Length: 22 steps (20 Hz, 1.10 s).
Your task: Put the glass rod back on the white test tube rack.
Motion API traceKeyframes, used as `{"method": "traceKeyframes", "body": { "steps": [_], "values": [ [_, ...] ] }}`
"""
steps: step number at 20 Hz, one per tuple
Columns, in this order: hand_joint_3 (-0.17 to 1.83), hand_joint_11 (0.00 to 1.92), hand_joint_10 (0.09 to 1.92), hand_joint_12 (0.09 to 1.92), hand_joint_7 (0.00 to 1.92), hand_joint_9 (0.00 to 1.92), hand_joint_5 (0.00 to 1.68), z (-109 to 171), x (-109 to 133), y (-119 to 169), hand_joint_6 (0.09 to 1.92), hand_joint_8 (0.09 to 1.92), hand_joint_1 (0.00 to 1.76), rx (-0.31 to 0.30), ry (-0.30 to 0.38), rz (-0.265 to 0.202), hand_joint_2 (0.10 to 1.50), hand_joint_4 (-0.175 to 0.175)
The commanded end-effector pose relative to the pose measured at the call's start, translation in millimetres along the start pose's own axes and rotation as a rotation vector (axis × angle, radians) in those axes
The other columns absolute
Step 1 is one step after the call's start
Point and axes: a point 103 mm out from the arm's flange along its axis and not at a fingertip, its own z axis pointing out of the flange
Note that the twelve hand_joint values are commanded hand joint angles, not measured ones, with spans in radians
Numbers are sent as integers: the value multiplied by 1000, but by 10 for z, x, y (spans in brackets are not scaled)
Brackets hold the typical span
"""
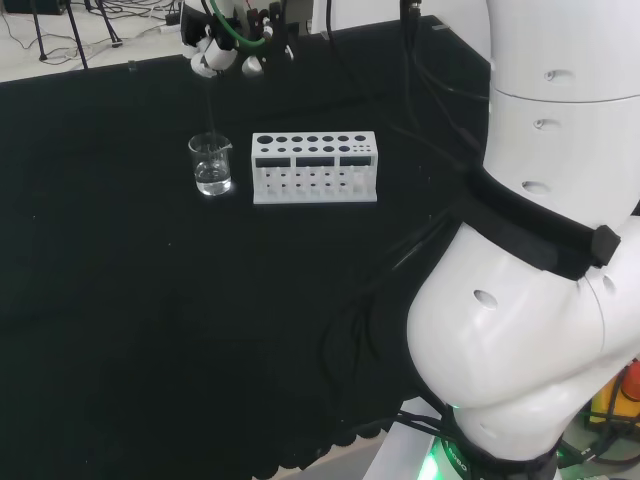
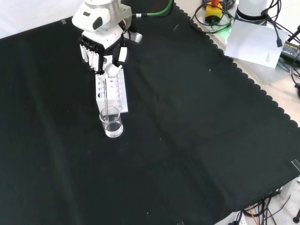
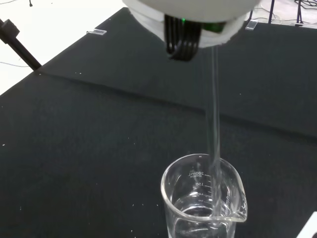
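The hand [image 1: 226, 52] hangs above a clear glass beaker [image 1: 212, 165] with a little water in it. Its fingers are curled and pinch the top of a thin glass rod [image 1: 210, 108]. The rod hangs nearly upright with its lower end inside the beaker. In the front view the hand [image 2: 100, 46] holds the rod [image 2: 107, 98] over the beaker [image 2: 111, 123], just in front of the white test tube rack [image 2: 120, 95]. In the head view the rack [image 1: 314, 168] stands right of the beaker, close beside it. The wrist view shows the rod [image 3: 214, 114] running down into the beaker [image 3: 198, 191].
The arm's big white links [image 1: 540, 250] take up the right of the head view. Beyond the cloth's scalloped edge lie a white sheet of paper [image 2: 258, 43] and cables [image 2: 213, 14] at the front view's top right. Open black cloth [image 2: 187, 140] spreads around the ware.
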Motion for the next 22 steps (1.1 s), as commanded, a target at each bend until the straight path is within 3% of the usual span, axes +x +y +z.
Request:
{"method": "traceKeyframes", "body": {
  "steps": [1, 13, 22],
  "values": [
    [563, 1381, 778, 1046, 1260, 1649, 1203, -23, -5, -53, 471, 940, 1317, -1, 0, -7, 735, -175],
    [562, 1381, 778, 1046, 1259, 1648, 1204, -335, -30, -183, 469, 940, 1317, -74, 13, -2, 736, -175],
    [559, 1381, 778, 1047, 1258, 1648, 1204, -640, -91, -332, 467, 941, 1317, -81, 23, 21, 737, -175]
  ]
}}
